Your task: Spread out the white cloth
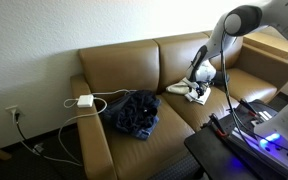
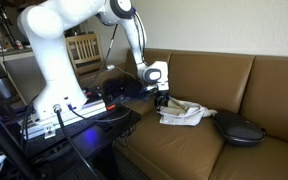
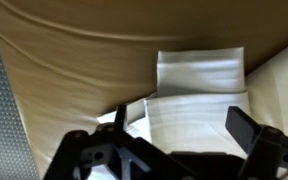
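Note:
The white cloth [image 1: 187, 92] lies crumpled and partly folded on a cushion of the brown couch [image 1: 134, 65]. It also shows in an exterior view [image 2: 189, 113] and fills the middle of the wrist view [image 3: 199, 85]. My gripper [image 1: 199, 84] hangs just above the cloth's edge, pointing down; it is also in an exterior view [image 2: 161, 100]. In the wrist view the gripper [image 3: 184, 125] is open, its two fingers spread wide with cloth lying between and below them. I cannot tell whether the fingertips touch the cloth.
A dark blue garment [image 1: 134, 113] lies on the neighbouring cushion, also seen in an exterior view [image 2: 239, 128]. A white charger with cables [image 1: 84, 101] sits on the couch arm. A black table with electronics [image 1: 244, 135] stands in front of the couch.

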Motion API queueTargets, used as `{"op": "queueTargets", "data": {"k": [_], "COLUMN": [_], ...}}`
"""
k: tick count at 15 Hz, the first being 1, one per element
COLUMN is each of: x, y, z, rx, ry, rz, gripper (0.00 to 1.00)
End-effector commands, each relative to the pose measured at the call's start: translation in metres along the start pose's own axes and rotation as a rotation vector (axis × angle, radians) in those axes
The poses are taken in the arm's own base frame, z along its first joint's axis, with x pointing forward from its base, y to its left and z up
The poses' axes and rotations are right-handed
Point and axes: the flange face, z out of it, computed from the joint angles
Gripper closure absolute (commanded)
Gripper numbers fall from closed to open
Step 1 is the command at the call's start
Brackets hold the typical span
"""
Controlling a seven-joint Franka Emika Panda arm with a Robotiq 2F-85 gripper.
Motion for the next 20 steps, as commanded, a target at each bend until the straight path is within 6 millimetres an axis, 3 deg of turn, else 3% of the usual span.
{"op": "queueTargets", "data": {"k": [1, 6, 10, 11, 12, 16, 20], "x": [-0.002, 0.008, 0.016, 0.02, 0.022, 0.03, 0.041], "y": [-0.007, 0.005, 0.004, 0.002, 0.002, -0.005, -0.019], "z": [0.019, 0.05, 0.054, 0.057, 0.061, 0.069, 0.062], "rx": [0.139, 0.16, 0.108, 0.093, 0.067, 0.007, -0.062], "ry": [0.059, 0.146, 0.183, 0.188, 0.18, 0.168, 0.116], "rz": [0.031, 0.046, 0.066, 0.075, 0.081, 0.145, 0.227], "gripper": [0.0, 0.0, 0.0, 0.08, 0.28, 0.54, 0.84]}}
